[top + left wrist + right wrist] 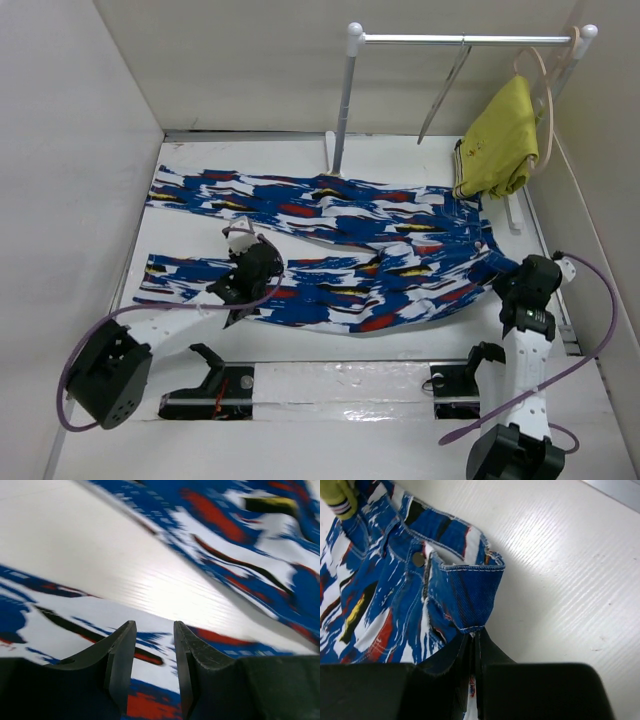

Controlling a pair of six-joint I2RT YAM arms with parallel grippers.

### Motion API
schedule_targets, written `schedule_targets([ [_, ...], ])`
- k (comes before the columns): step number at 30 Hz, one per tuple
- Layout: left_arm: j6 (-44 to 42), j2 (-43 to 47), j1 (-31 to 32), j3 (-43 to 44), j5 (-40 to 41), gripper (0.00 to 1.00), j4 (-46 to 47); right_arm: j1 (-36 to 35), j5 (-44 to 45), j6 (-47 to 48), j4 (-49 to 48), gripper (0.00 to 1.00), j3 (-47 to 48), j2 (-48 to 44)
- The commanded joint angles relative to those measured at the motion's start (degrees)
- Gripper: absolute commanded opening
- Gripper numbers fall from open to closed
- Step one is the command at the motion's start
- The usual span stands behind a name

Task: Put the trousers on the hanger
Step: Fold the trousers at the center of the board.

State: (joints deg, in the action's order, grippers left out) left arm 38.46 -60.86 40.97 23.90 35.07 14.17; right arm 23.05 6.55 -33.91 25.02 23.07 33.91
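I find the trousers (340,250) lying flat on the table (260,160), waist to the right and both legs running left, a strip of bare table between them. The fabric is a bold blue-and-white print with red, yellow and black dashes. At the waist I note pale stitching and a metal button (418,559).

The right gripper (474,650) is clamped on a raised fold of the waistband at the trousers' right end. The left gripper (154,672) sits low over the near leg, its jaws parted with nothing between them.

The hanger (445,90) hangs from the rail (460,39) at the back, well apart from the trousers. A yellow garment (500,140) hangs further right on the same rail.
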Motion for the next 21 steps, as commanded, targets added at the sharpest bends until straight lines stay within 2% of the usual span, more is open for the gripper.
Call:
schedule_targets([
  [1, 7.2, -3.9, -6.7, 2.6, -0.7, 0.34, -5.5, -0.2, -6.1, 4.8, -2.7, 0.05, -1.3, -0.6],
  [3, 10.8, -4.9, -12.1, 2.5, -0.6, 0.34, -9.2, -0.2, -7.8, 6.3, -4.0, 0.06, -1.0, -0.1],
  [6, 16.1, -4.2, -17.6, 0.8, -0.7, 0.34, -10.7, -6.2, -7.2, 6.8, -6.4, 0.05, 0.7, 1.5],
  [7, 16.9, -3.2, -18.5, 0.2, -0.6, 0.34, -10.7, -9.6, -7.8, 7.0, -7.7, 0.05, 1.5, 2.2],
  [10, 19.8, -2.2, -21.4, 1.6, 1.9, 0.34, -12.4, -13.5, -10.9, 6.7, -11.8, 0.06, 1.9, 5.1],
  [11, 22.1, -2.2, -22.6, 2.5, 2.7, 0.34, -15.8, -14.3, -10.6, 6.7, -13.4, 0.05, 1.9, 5.7],
  [14, 22.5, -3.0, -27.1, 4.4, 3.2, 0.34, -17.0, -19.3, -6.8, 6.6, -16.2, 0.06, 2.0, 6.5],
  [18, 23.0, -9.6, -36.0, 5.8, -3.7, 0.35, -16.7, -24.2, -7.1, 5.2, -20.0, 0.05, 0.5, 7.0],
  [21, 23.0, -14.9, -37.5, 9.8, -4.7, 0.36, -19.6, -26.9, -7.1, 4.6, -23.6, 0.06, -0.8, 6.9],
])
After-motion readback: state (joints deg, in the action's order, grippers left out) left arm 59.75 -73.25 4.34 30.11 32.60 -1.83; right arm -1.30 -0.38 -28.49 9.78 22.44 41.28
